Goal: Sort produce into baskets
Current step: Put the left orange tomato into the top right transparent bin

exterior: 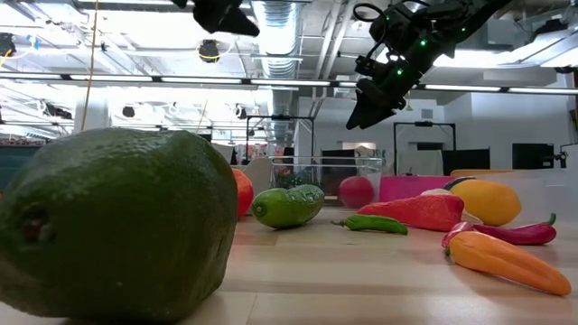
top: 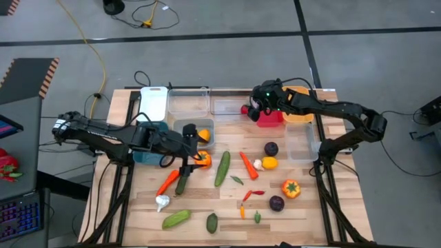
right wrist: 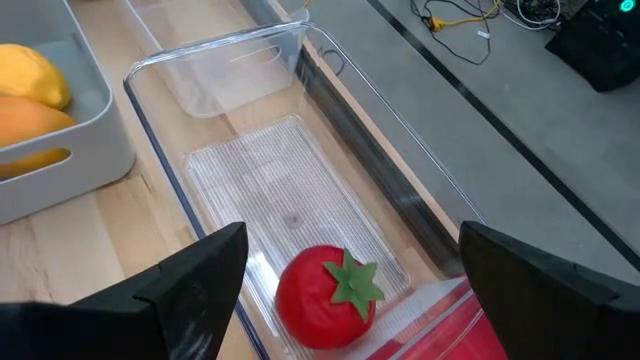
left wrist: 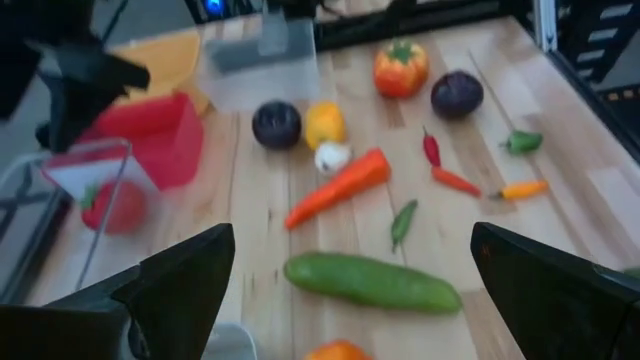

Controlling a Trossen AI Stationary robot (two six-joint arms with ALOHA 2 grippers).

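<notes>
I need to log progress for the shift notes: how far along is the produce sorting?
Early stage. Done: a red tomato lies in a clear basket, and yellow and orange pieces sit in the grey-blue basket. In hand: nothing; the right gripper hangs open over the tomato, the left gripper open above the table. Left: most produce, including the cucumber, carrot and orange pepper.
</notes>
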